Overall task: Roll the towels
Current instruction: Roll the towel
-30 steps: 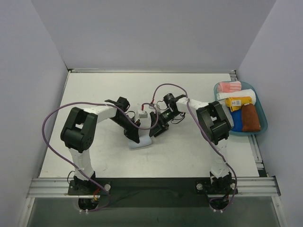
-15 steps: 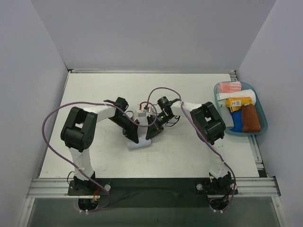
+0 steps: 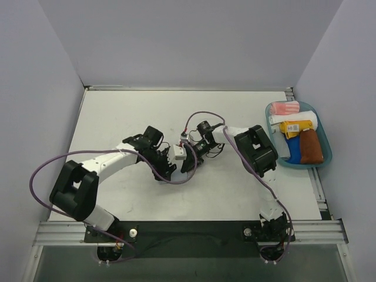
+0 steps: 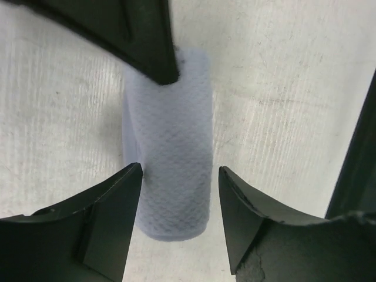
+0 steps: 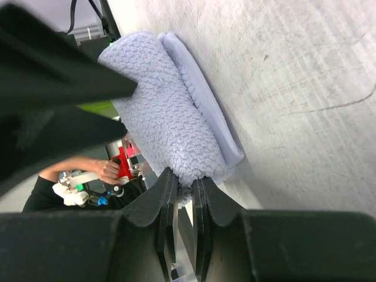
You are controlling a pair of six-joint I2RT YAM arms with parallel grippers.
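On the table (image 3: 117,117), the rolled blue towel (image 4: 173,147) is shown lying lengthwise between the spread jaws of the left tool (image 4: 180,173), its far end pinched by the right tool (image 5: 183,191).

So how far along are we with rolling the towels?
Done, by the look of it: the light-blue towel lies as a tight roll on the table. In hand: the right gripper pinches one end of it, shut, while the left gripper stands open astride the roll. Left: the rust-brown towel sits in the tray at the right; whether it is rolled I cannot tell.
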